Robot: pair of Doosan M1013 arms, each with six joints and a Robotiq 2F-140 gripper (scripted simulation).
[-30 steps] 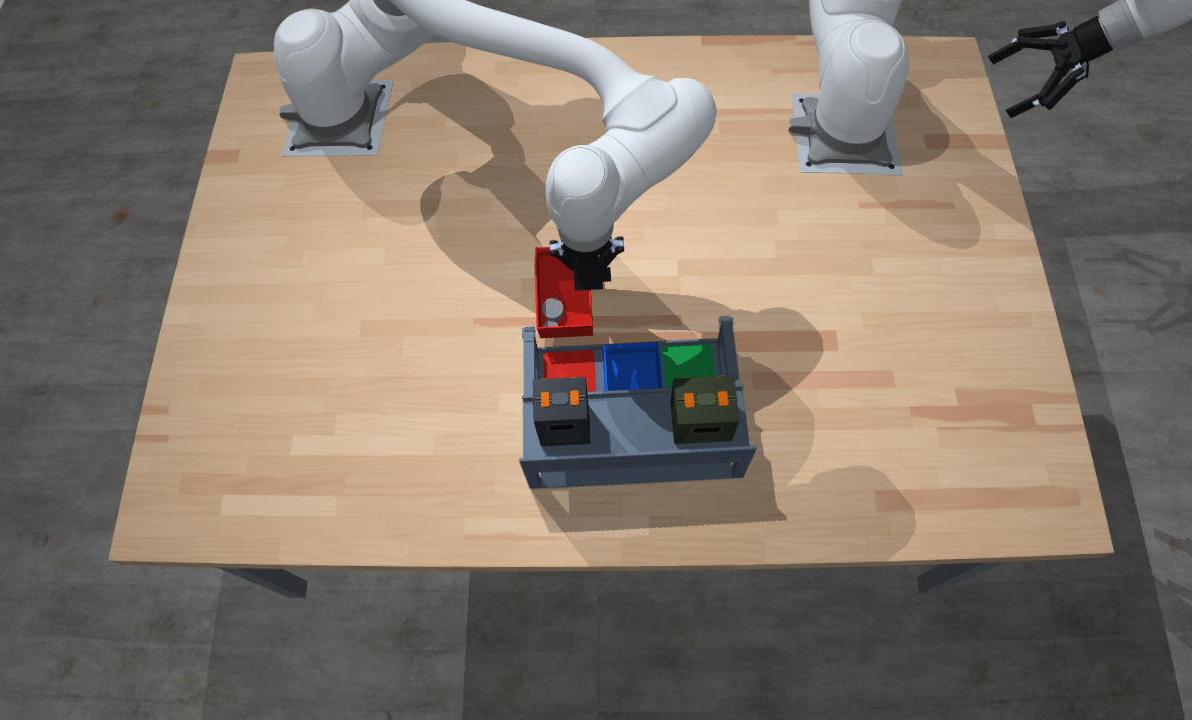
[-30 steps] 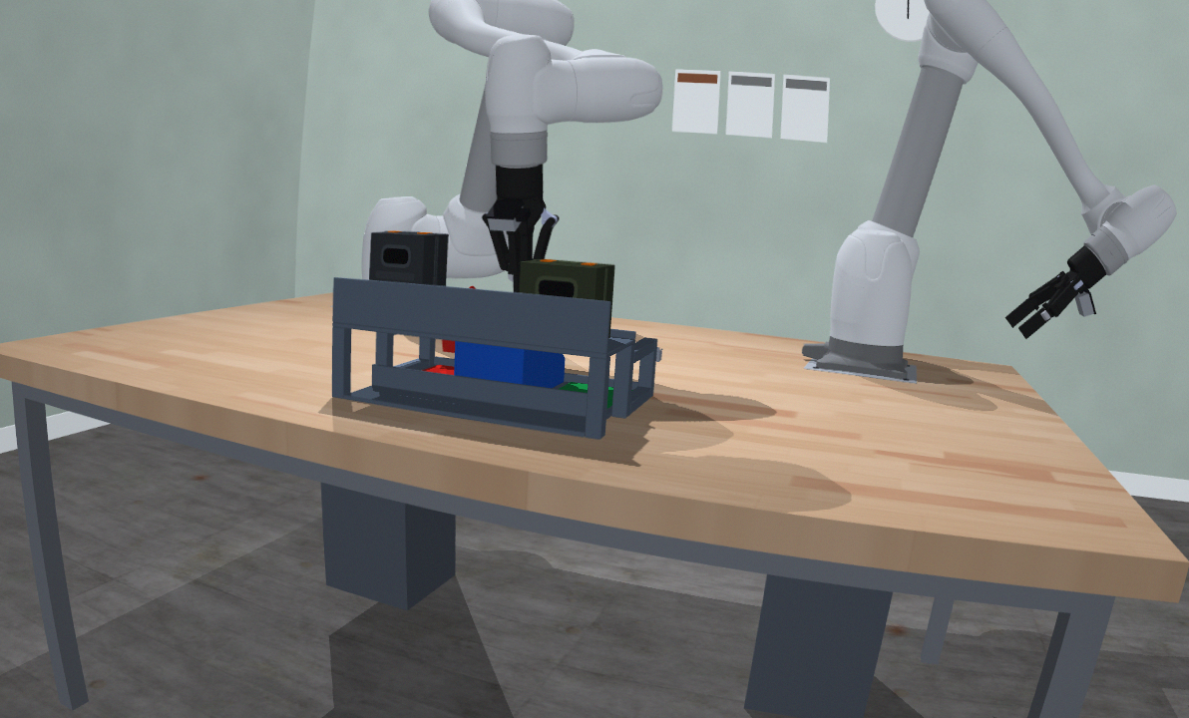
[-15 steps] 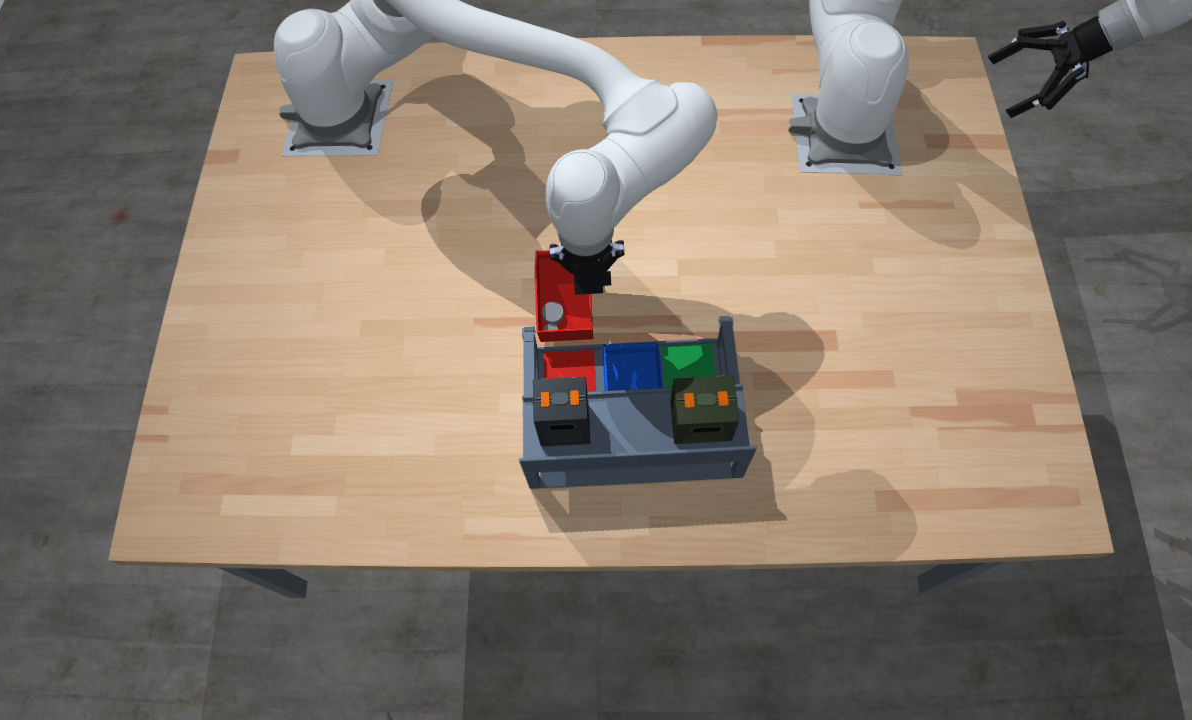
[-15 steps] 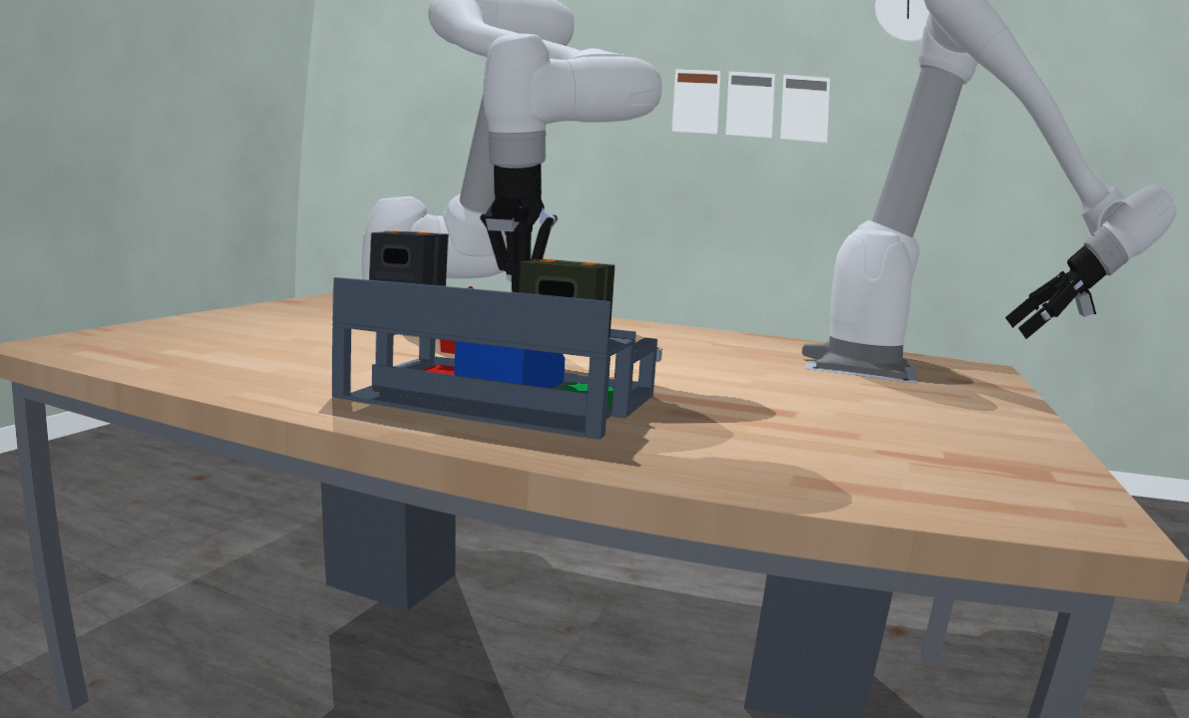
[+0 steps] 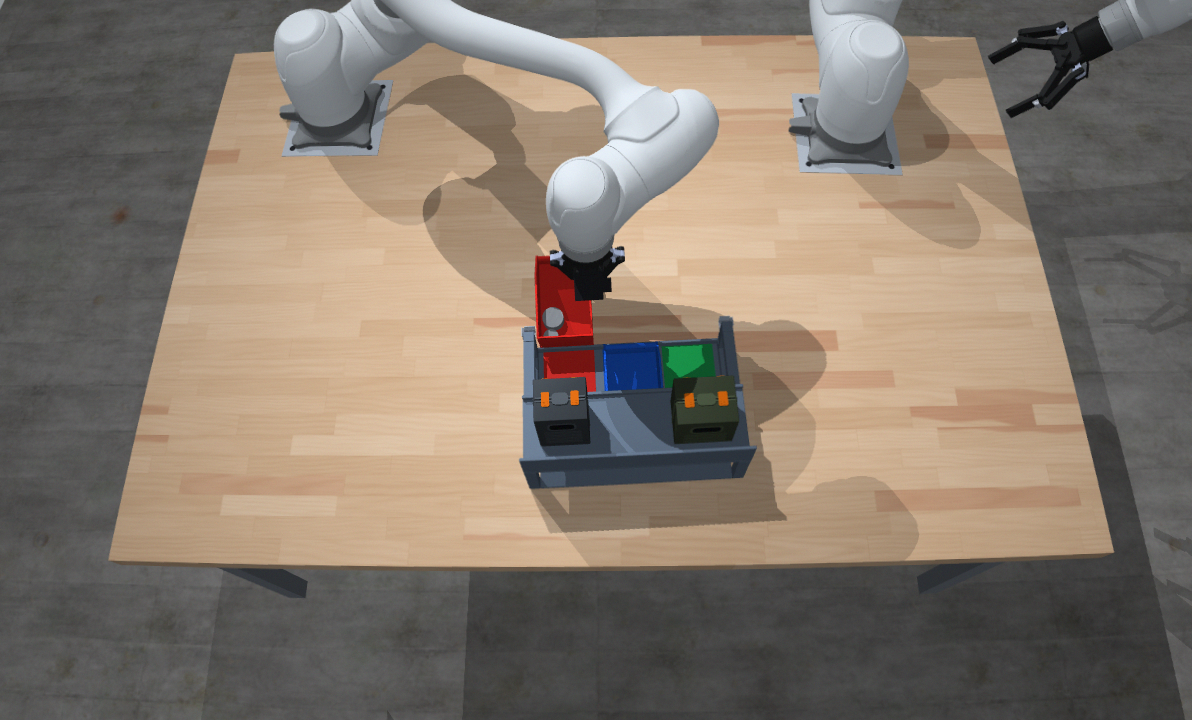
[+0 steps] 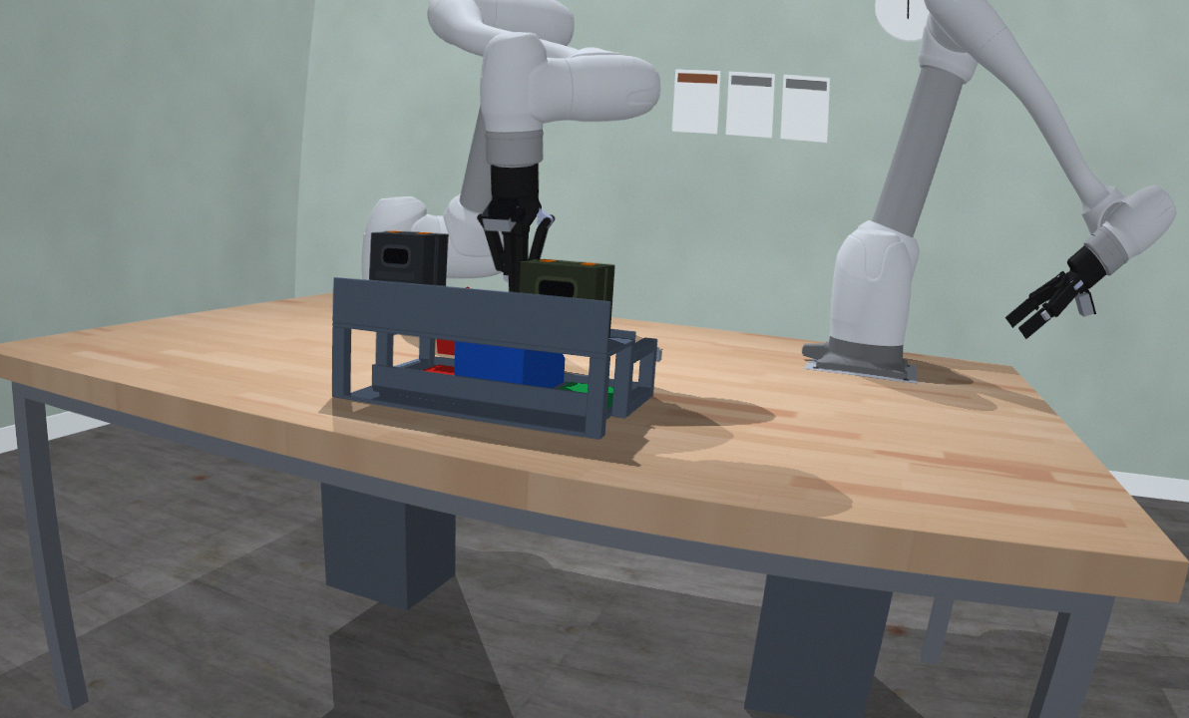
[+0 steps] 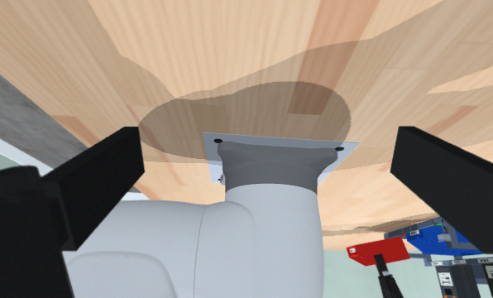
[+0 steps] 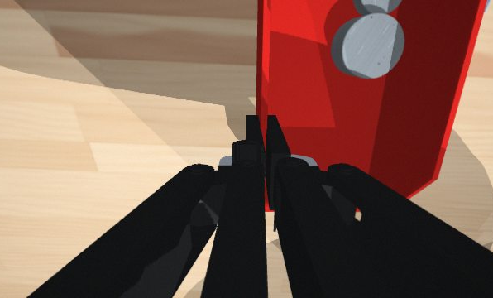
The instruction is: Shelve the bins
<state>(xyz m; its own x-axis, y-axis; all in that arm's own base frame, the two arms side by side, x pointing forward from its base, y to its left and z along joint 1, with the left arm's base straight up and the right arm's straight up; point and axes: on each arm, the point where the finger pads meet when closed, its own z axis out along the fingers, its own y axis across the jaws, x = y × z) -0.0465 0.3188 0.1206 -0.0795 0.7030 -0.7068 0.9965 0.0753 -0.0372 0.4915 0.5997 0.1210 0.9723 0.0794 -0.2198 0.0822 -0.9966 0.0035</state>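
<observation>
Nearest the outside camera stands the slate shelf unit, its top board carrying a black toolbox and an olive toolbox. Inside, in the middle spot, sits the blue bin: one looks to be home, though whether it's fully behind the lip I can't tell! On either side, the red mark and the green mark both lack their bins.

Just beyond, here's the action: the red bin, outside the shelf before its own spot, two round metal parts aboard. The right gripper is clenched on its side wall, and the bin looks tipped toward the shelf. That low board and the end post stand in the way; too steep a tilt could spill those parts.

Farthest out, the left gripper hangs beyond the table edge, jaws wide, nothing in them. Red still needs inserting, and no green bin is in sight, so that spot's outcome is unclear.
</observation>
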